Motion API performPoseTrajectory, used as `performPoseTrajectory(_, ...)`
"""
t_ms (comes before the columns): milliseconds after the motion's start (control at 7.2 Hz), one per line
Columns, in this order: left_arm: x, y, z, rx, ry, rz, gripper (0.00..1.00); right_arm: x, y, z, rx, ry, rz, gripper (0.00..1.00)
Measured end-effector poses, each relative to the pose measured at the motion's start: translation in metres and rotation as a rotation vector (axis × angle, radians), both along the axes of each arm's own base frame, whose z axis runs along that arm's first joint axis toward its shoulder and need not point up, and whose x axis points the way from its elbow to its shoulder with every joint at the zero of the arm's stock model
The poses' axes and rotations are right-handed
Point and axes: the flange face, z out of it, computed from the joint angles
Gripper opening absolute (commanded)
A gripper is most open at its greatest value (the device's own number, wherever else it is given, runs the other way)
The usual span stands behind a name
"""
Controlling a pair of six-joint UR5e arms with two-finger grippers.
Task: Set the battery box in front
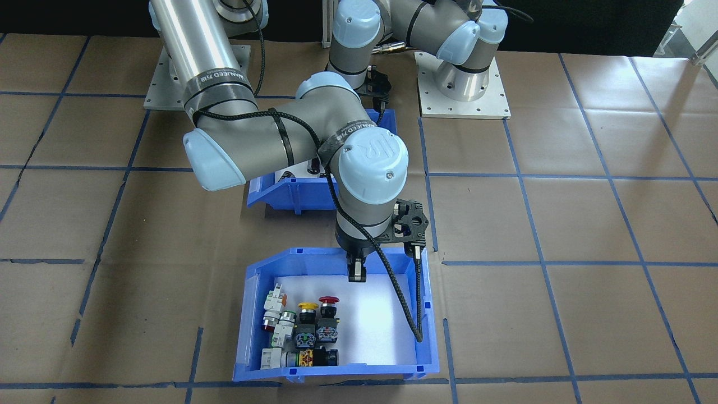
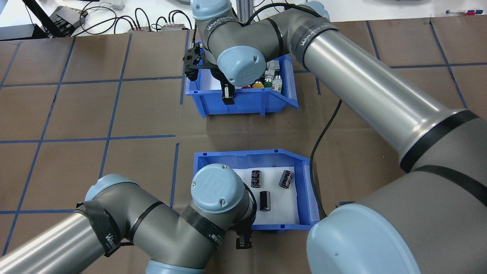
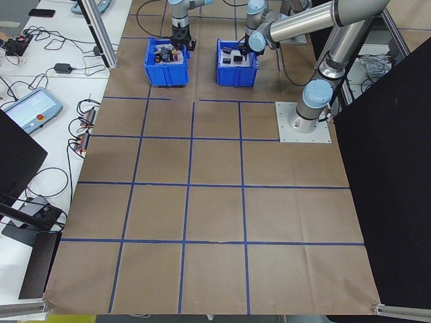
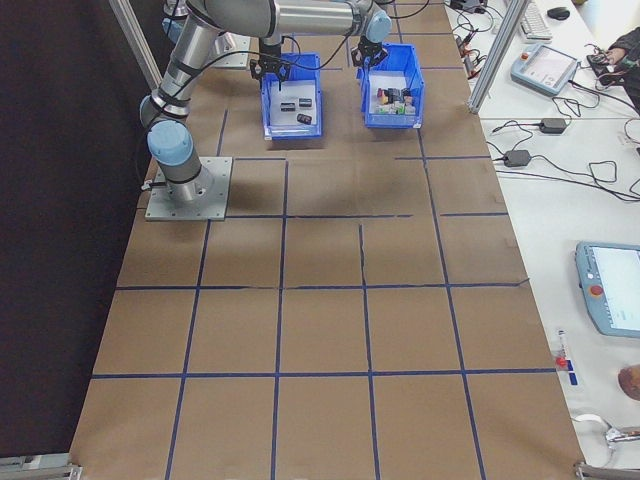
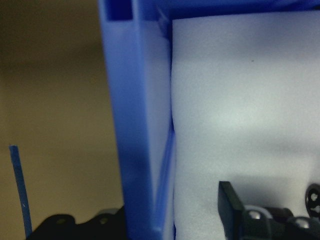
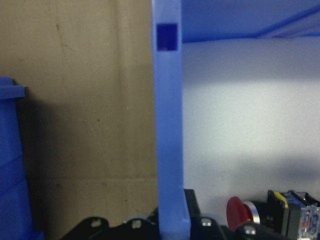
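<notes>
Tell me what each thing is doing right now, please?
battery box, upright, on the robot's side of the switch box
three cells, lying loose inside the battery box
switch box, upright, holding switches
left gripper, open, straddling the battery box's wall
right gripper, shut on the switch box's wall

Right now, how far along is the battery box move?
Nothing looks done: the battery box sits nearest the robot, behind the switch bin. In hand: the left gripper straddles its near wall, jaws open; the right gripper clamps the switch bin's wall. Left: probably swapping them.
</notes>
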Motion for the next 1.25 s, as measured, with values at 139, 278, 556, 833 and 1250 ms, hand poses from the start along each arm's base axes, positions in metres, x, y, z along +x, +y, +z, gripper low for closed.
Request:
performPoseTrajectory(139, 0.000, 0.002, 0.007, -0.018, 0.015, -0.006, 0.00, -0.021, -0.005, 0.021, -0.022, -0.006, -0.019, 0.04)
performPoseTrajectory(278, 0.001, 0.004, 0.017, -0.039, 0.031, -0.027, 0.00, -0.047, -0.012, 0.041, -0.042, -0.011, -0.029, 0.04)
performPoseTrajectory(556, 0.020, 0.006, 0.046, -0.093, 0.034, -0.119, 0.00, -0.126, -0.027, 0.078, -0.074, -0.011, -0.012, 0.04)
performPoseTrajectory(833, 0.064, -0.012, 0.068, -0.101, 0.005, -0.149, 0.00, -0.224, -0.026, 0.100, -0.084, 0.003, 0.031, 0.04)
performPoseTrajectory(1250, 0.155, -0.049, 0.094, -0.085, -0.015, -0.147, 0.00, -0.351, 0.011, 0.108, -0.056, 0.023, 0.083, 0.04)
